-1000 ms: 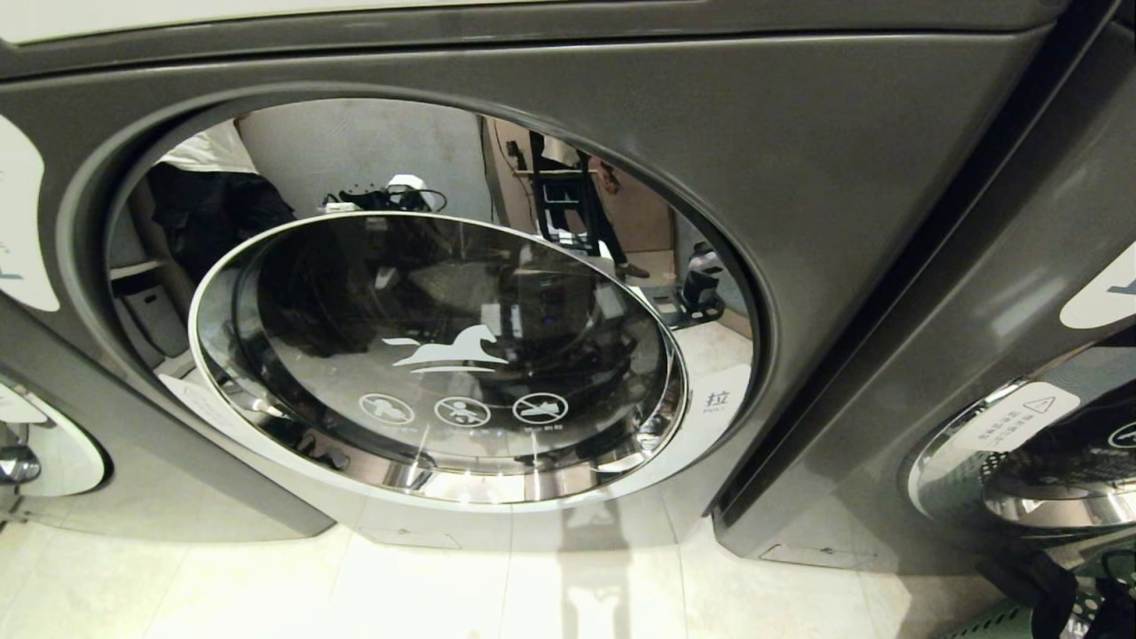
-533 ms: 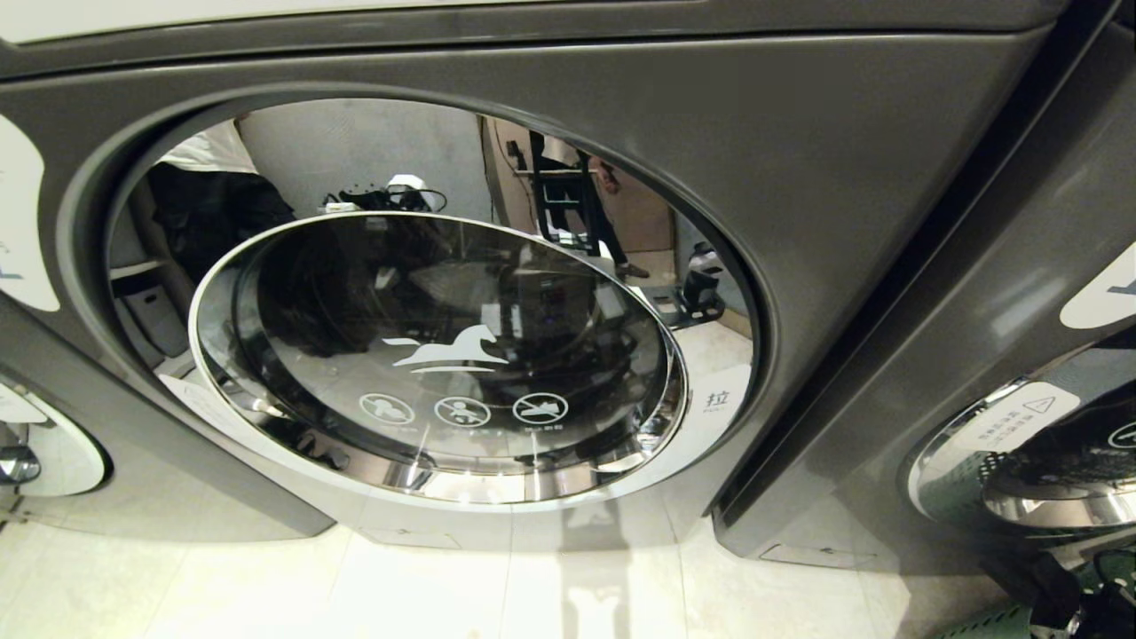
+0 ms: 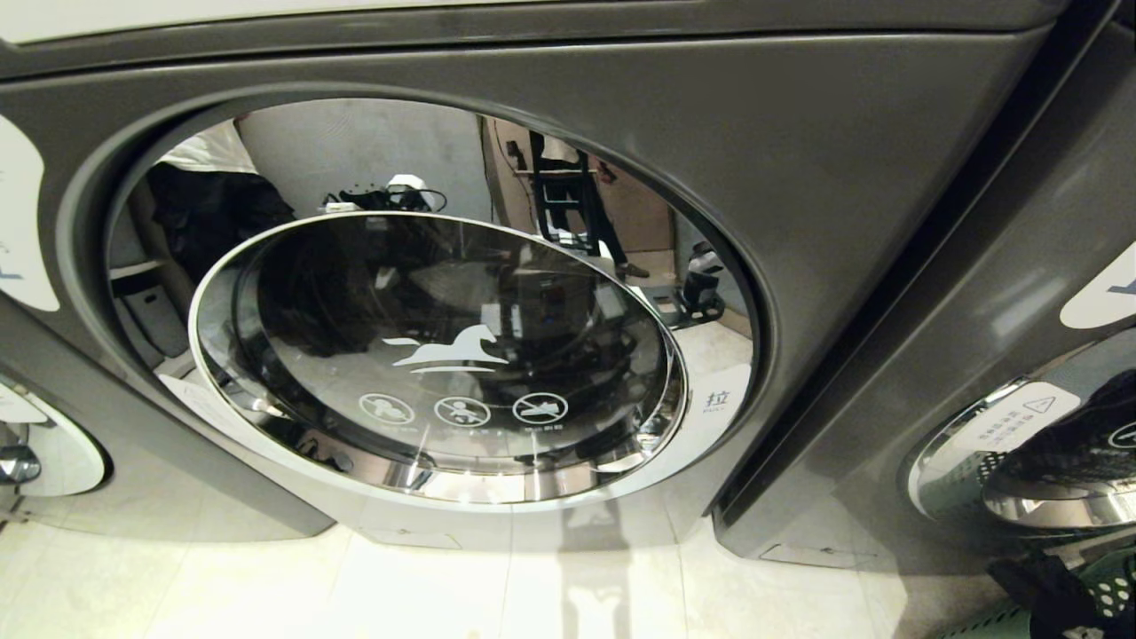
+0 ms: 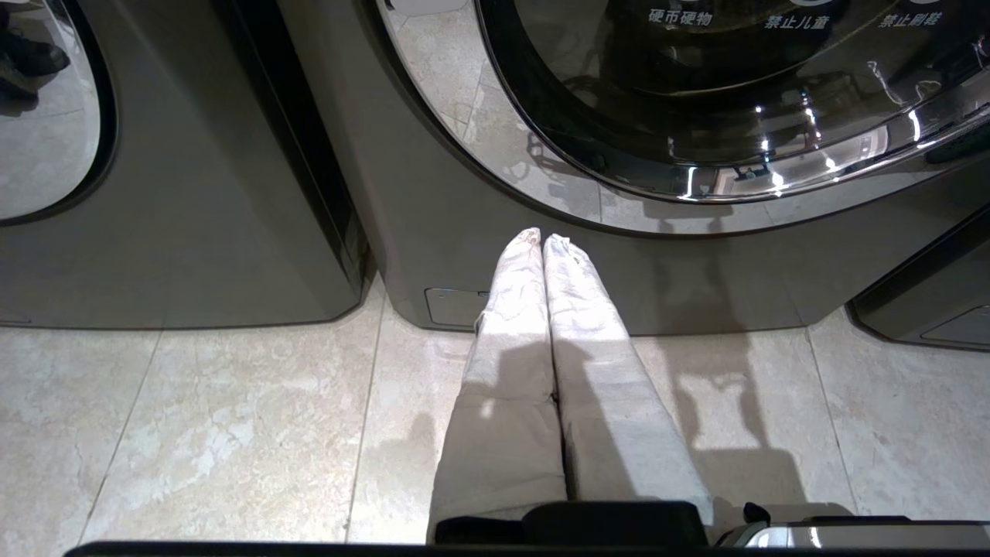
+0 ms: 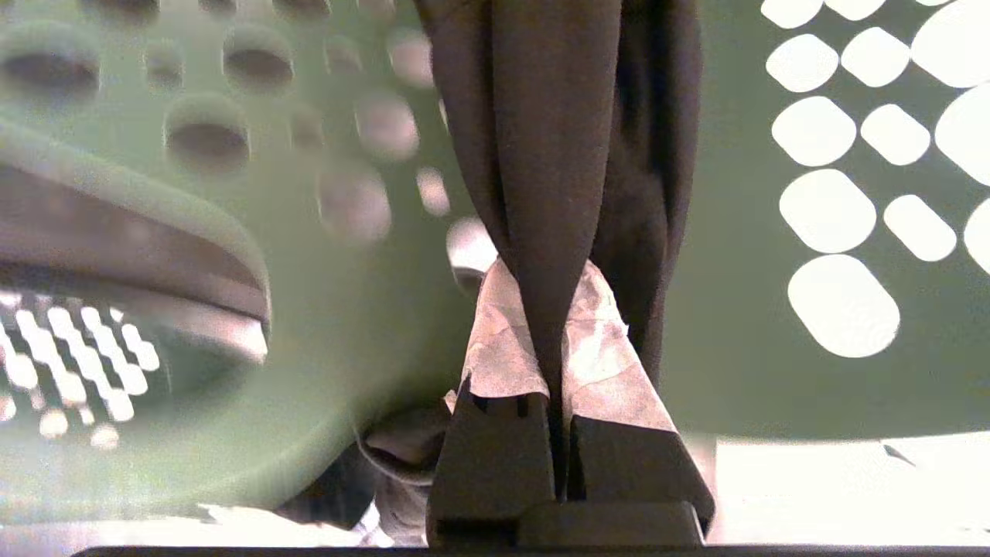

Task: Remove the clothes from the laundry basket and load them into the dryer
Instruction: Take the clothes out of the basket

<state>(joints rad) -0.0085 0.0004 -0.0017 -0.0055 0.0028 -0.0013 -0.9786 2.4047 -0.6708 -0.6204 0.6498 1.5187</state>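
A dark garment (image 5: 557, 155) hangs pinched between the fingers of the right gripper (image 5: 551, 309), whose cloth-covered tips are pressed together on a fold of the fabric. All around it is the green laundry basket (image 5: 325, 325), its perforated wall close on every side, so the garment is inside the basket or just at its rim. In the head view only a corner of that basket (image 3: 1109, 586) and a dark shape beside it show at the bottom right edge, on the floor in front of the neighbouring machine.

The step in hand looks like the pick: a hold on the cloth is made, and the lift out of the basket is the part to come. How much of the garment trails below the grip cannot be seen.

The dryer (image 3: 799, 177) fills the head view, and its round glass door (image 3: 444, 355) sits flush in its frame, apparently closed. The left gripper (image 4: 544, 241) hangs low over the tiled floor (image 4: 193, 433) near the foot of the dryer, its fingers together and holding nothing.

The next move calls for raising the garment clear of the basket rim without snagging it, then carrying it across. The door would need opening before anything can go in, and the free left arm seems the natural one for that.
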